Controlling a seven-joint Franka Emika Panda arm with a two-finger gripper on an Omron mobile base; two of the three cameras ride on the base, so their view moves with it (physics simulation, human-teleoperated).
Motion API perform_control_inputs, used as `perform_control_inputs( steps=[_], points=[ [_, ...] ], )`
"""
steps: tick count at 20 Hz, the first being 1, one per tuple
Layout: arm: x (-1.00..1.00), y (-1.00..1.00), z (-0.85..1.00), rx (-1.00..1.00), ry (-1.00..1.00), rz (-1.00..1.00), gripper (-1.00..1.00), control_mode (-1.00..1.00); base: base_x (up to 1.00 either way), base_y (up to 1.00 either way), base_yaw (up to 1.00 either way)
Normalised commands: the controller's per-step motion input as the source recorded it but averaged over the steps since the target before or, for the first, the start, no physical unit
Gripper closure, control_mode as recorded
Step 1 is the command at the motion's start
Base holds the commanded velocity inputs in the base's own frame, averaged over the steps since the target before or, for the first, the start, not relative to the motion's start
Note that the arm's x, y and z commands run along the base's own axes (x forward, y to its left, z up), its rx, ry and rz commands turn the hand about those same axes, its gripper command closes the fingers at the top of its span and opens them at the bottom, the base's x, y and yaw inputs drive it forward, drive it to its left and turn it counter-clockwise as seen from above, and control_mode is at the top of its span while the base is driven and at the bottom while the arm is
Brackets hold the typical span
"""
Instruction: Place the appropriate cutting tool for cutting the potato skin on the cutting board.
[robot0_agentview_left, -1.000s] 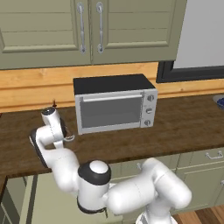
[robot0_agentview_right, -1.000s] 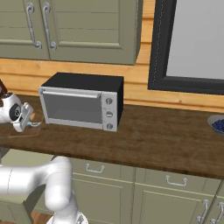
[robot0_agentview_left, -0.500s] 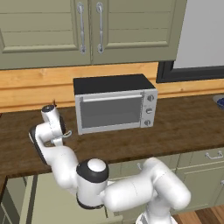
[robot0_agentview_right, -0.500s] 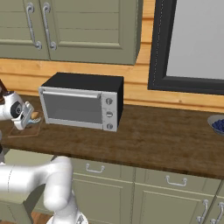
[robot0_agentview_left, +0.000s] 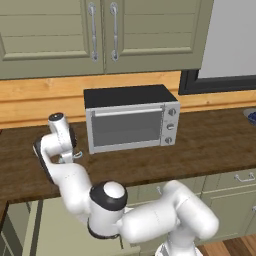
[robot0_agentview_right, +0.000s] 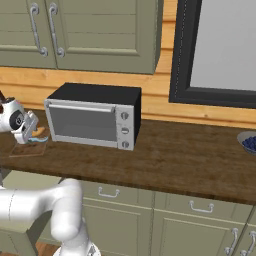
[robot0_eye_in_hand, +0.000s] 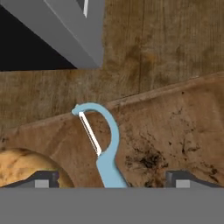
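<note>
Hand spread wide, peeler between its fingertips on cutting board, potato beside.

A kitchen: green cabinets (with metal handles) over a wooden counter bearing a toaster oven.

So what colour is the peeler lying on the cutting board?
Light blue, with a thin white blade; the peeler shows best in the hand view.
</note>
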Motion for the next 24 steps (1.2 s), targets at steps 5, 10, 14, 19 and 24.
perform_control_inputs(
  steps=[5, 10, 14, 19, 24],
  points=[
    [-0.40, -0.34, 0.67, 0.00, -0.03, -0.03, -1.00, -1.00, 0.00, 0.00, 0.00],
    [-0.58, -0.30, 0.54, 0.00, -0.02, -0.02, -1.00, -1.00, 0.00, 0.00, 0.00],
    [-0.58, -0.39, 0.57, 0.00, -0.06, 0.00, -1.00, -1.00, 0.00, 0.00, 0.00],
    [-0.51, -0.32, 0.61, 0.00, -0.07, 0.00, -1.00, -1.00, 0.00, 0.00, 0.00],
    [-0.55, -0.20, 0.42, 0.00, -0.06, 0.00, -1.00, -1.00, 0.00, 0.00, 0.00]
  ],
)
